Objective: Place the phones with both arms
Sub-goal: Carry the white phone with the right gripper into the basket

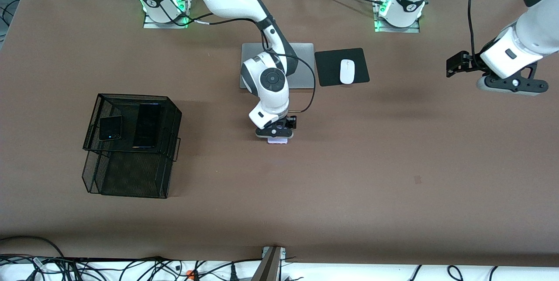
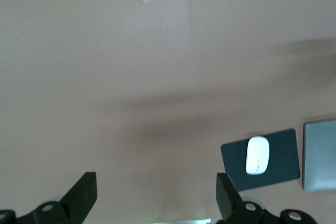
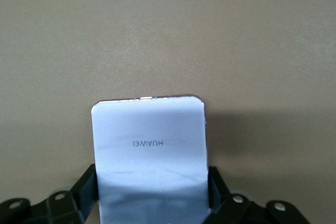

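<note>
A small pale lilac-white flip phone (image 1: pixel 278 141) (image 3: pixel 149 145) lies on the brown table, nearer to the front camera than the silver laptop. My right gripper (image 1: pixel 277 138) (image 3: pixel 152 192) is down over it, a finger pressed against each long side: shut on the phone. A small black flip phone (image 1: pixel 110 128) and a long black slab phone (image 1: pixel 147 125) lie side by side in the upper tier of a black mesh tray (image 1: pixel 131 97). My left gripper (image 1: pixel 454 65) (image 2: pixel 156 192) hangs open and empty over bare table at the left arm's end.
The silver laptop (image 1: pixel 301 65) (image 2: pixel 320 155) lies shut near the robots' bases, partly covered by the right arm. Beside it a white mouse (image 1: pixel 347 71) (image 2: pixel 258 155) rests on a black pad (image 1: pixel 329 69). The mesh tray's lower tier (image 1: pixel 126 176) juts toward the front camera.
</note>
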Available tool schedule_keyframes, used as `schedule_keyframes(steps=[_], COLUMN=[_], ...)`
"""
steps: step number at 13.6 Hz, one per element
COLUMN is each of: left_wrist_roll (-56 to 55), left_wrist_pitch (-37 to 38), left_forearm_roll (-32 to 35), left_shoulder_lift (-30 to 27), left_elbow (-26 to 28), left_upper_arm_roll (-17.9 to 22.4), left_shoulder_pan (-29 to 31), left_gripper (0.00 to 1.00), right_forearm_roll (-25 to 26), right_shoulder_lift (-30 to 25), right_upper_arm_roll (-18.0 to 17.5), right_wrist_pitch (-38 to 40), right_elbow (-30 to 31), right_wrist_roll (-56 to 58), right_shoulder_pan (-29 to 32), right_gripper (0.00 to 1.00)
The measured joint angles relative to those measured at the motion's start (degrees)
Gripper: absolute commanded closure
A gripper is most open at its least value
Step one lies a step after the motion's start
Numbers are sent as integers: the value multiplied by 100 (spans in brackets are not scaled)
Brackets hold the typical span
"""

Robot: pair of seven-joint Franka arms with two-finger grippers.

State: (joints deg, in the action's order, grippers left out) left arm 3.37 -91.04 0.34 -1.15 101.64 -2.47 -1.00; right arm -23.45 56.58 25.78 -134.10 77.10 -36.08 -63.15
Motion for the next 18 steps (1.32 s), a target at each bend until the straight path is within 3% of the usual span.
schedule_keyframes(steps=[4, 10, 13, 18], left_wrist_roll=[72, 74, 73, 58], left_wrist_pitch=[80, -124, -133, -212], left_forearm_roll=[-31, -32, -32, 132], left_shoulder_lift=[236, 231, 451, 1159], left_elbow=[-4, -642, -1054, -1604], left_upper_arm_roll=[-2, 58, 91, 83], left_shoulder_pan=[21, 255, 354, 372], left_gripper=[0, 0, 0, 0], right_forearm_roll=[-1, 8, 27, 147], right_shoulder_lift=[-337, -2036, -2182, -1984], right_upper_arm_roll=[224, 1278, 1608, 1640], right_wrist_pitch=[902, 3402, 3692, 3617], right_elbow=[-240, -300, -235, -415], right_wrist_roll=[-4, 932, 2314, 4636], right_shoulder_pan=[19, 518, 1330, 2969], right_gripper=[100, 100, 100, 100])
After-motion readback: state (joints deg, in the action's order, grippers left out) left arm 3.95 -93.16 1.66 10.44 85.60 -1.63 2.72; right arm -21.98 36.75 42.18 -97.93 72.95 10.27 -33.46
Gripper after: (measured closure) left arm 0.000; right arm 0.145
